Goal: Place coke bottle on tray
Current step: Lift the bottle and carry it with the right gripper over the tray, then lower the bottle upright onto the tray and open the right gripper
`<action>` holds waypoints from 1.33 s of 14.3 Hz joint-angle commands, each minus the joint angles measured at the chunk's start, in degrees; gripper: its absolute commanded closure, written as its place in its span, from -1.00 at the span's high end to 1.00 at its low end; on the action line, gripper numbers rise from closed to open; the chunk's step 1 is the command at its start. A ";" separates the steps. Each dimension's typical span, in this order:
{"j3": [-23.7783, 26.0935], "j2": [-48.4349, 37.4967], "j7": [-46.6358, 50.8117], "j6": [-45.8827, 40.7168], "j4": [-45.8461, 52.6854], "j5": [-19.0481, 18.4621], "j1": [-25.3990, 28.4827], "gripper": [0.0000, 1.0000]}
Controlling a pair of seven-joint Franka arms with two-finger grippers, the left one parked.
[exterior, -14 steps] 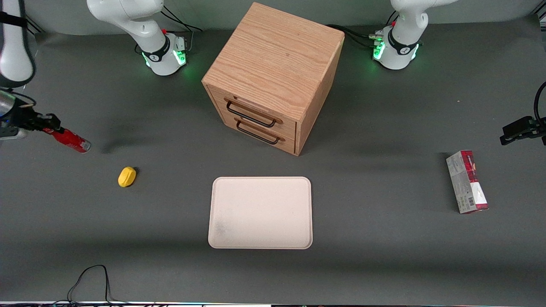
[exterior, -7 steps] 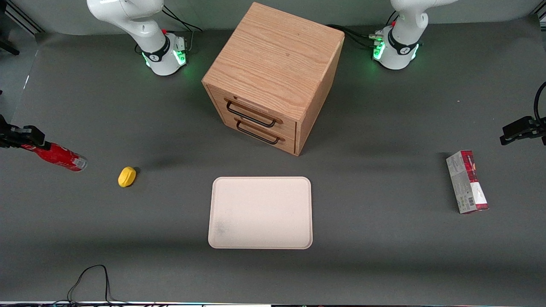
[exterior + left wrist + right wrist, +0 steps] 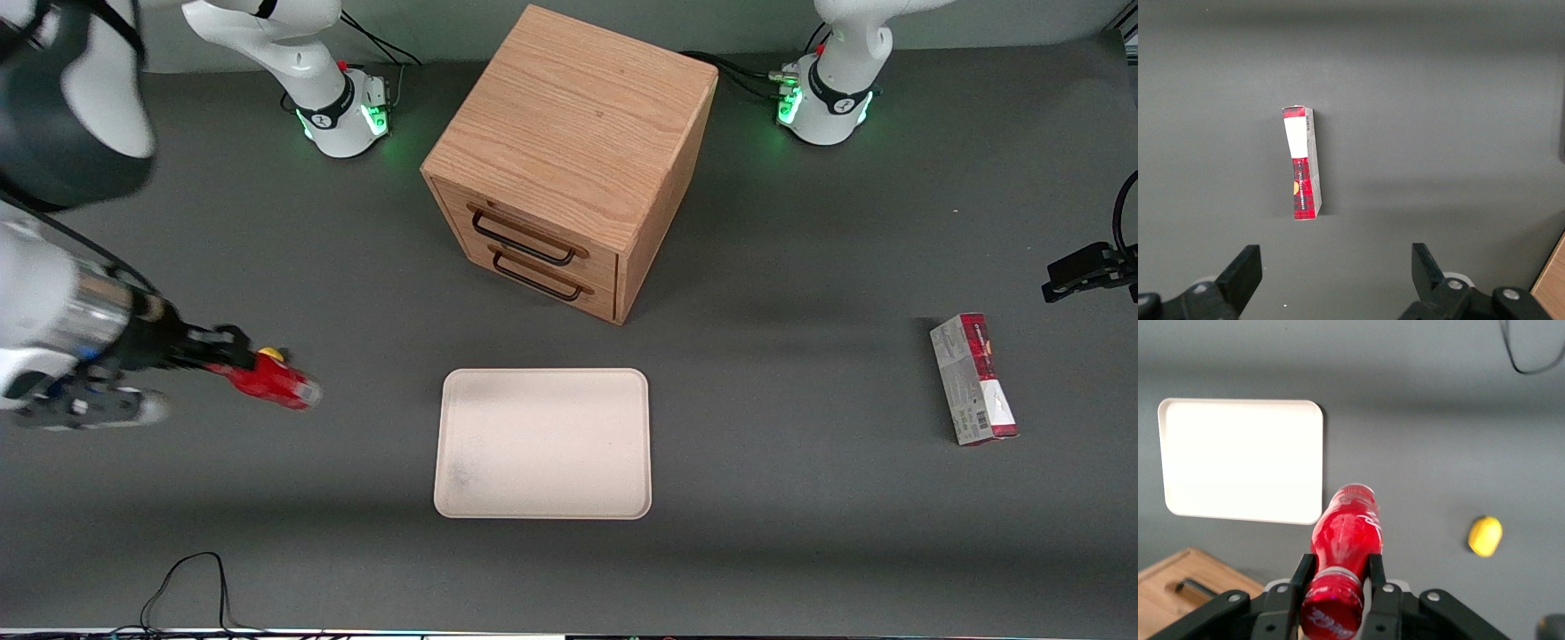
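My right gripper (image 3: 233,358) is shut on the neck of the coke bottle (image 3: 271,380), a small red bottle held almost upright above the table, base pointing down. The cream tray lies flat in front of the wooden cabinet, nearer the front camera, with a stretch of grey table between it and the bottle. In the right wrist view the two black fingers (image 3: 1303,572) clamp the bottle (image 3: 1347,533) just below its red cap, my gripper (image 3: 1339,571) centred on it, and the tray (image 3: 1241,459) shows as a bright rectangle.
A yellow lump (image 3: 272,354) lies on the table right by the held bottle, mostly hidden by it; it shows whole in the right wrist view (image 3: 1485,536). The wooden drawer cabinet (image 3: 569,160) stands mid-table. A red-and-grey carton (image 3: 973,378) lies toward the parked arm's end.
My gripper with the coke bottle has swung from the table's working-arm edge toward the tray and nearer the front camera; the bottle now overlaps the yellow lump.
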 commanded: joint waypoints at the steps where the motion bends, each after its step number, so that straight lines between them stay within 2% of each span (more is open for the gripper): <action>1: 11.42 7.25 9.75 5.34 4.84 -10.65 -0.40 -1.00; 2: 14.42 9.80 12.74 8.59 4.49 -14.70 -0.31 -1.00; 3: 16.45 11.83 15.21 11.58 4.05 -17.09 -0.31 -1.00; 9: 17.08 20.18 15.76 27.15 -1.31 -17.37 -0.40 -1.00; 15: 16.65 21.96 15.15 28.84 -3.51 -17.64 -0.57 -1.00; 16: 16.65 22.04 15.67 29.27 -3.68 -17.73 -0.49 0.80; 17: 16.47 21.96 16.20 30.50 -4.38 -19.03 -0.31 1.00; 19: 16.03 21.61 18.22 30.86 -4.30 -19.57 -0.22 1.00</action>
